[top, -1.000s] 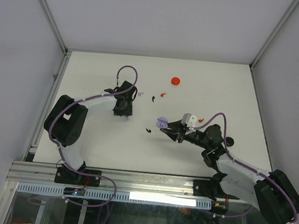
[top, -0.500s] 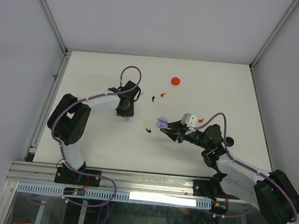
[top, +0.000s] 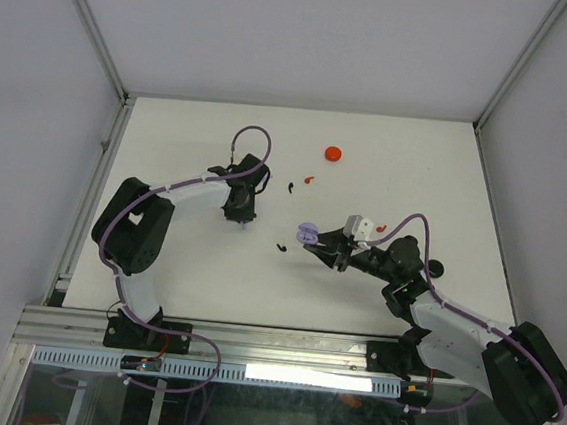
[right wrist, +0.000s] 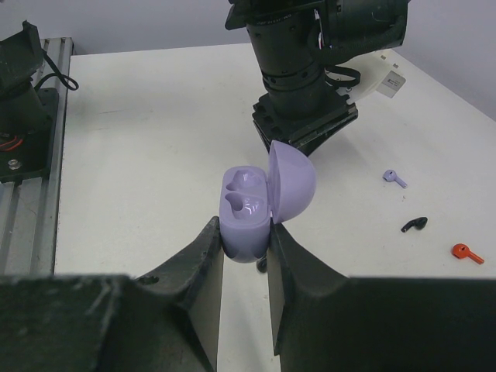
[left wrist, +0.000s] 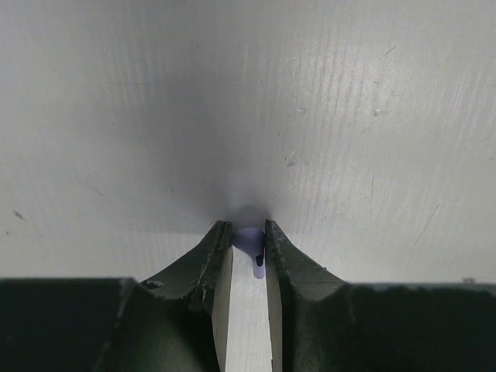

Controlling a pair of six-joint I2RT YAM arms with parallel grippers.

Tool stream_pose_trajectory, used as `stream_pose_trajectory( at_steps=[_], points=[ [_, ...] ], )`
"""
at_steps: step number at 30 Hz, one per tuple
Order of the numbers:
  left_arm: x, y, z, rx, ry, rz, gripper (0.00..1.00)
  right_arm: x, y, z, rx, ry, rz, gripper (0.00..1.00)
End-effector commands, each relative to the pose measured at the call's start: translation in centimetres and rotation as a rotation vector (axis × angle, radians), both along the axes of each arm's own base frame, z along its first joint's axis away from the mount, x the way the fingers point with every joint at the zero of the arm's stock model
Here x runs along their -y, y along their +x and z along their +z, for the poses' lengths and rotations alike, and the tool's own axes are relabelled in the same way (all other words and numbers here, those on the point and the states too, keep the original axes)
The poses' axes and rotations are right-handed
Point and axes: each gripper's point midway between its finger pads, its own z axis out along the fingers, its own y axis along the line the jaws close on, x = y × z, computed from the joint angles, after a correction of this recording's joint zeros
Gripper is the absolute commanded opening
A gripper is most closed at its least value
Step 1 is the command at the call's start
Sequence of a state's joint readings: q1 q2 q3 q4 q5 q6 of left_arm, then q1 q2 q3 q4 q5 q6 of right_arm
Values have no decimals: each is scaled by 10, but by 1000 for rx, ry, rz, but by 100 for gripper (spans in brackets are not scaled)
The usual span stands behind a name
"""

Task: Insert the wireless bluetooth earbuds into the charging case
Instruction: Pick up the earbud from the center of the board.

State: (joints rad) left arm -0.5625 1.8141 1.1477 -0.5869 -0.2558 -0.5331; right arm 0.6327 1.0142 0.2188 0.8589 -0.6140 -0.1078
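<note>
- The left gripper (left wrist: 248, 228) is closed on a lilac earbud (left wrist: 249, 242). Its two fingertips press the bud from either side, low over the white surface (left wrist: 349, 116). I cannot tell whether the bud has left the surface.
- The right gripper (right wrist: 246, 231) is clamped on the body of the lilac charging case (right wrist: 246, 203). The lid (right wrist: 293, 182) is hinged open and both moulded wells face up, empty.
- In the top view the left gripper (top: 243, 210) is well apart from the charging case (top: 308, 232). It sits on the left arm's side of the case and slightly farther from the bases.
- A second lilac earbud (right wrist: 395, 178), a black earbud (right wrist: 415, 225) and a red earbud (right wrist: 467, 253) lie loose on the surface, out past the case's lid side in the right wrist view.
- A red round case (top: 333, 154) sits well beyond the charging case, toward the far edge.
- Handling, as a judgement: the bud looks tiny, very light and rigid, with smooth rounded plastic. It will probably neither crush nor sag, but it could easily twist or slip out of a two-point pinch.
- The safest hold is probably across the flatter sides where the stem meets the bulb, with modest force, so the stem end stays free to enter a well.
- Each well is shaped for one bud, so the bud must probably arrive over the matching well with its stem lined up. A bud this light is likely to perch on the rim if it is dropped in skewed.
</note>
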Motion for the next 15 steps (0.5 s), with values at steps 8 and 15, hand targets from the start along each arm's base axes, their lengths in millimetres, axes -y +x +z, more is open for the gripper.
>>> stream_pose_trajectory(
  at_steps=[8, 15],
  points=[
    [12, -7, 29, 73, -65, 5, 16, 1, 9, 29, 95, 55, -37, 14],
    [33, -4, 80, 266, -154, -30, 17, 4, 14, 29, 102, 67, -70, 14]
  ],
)
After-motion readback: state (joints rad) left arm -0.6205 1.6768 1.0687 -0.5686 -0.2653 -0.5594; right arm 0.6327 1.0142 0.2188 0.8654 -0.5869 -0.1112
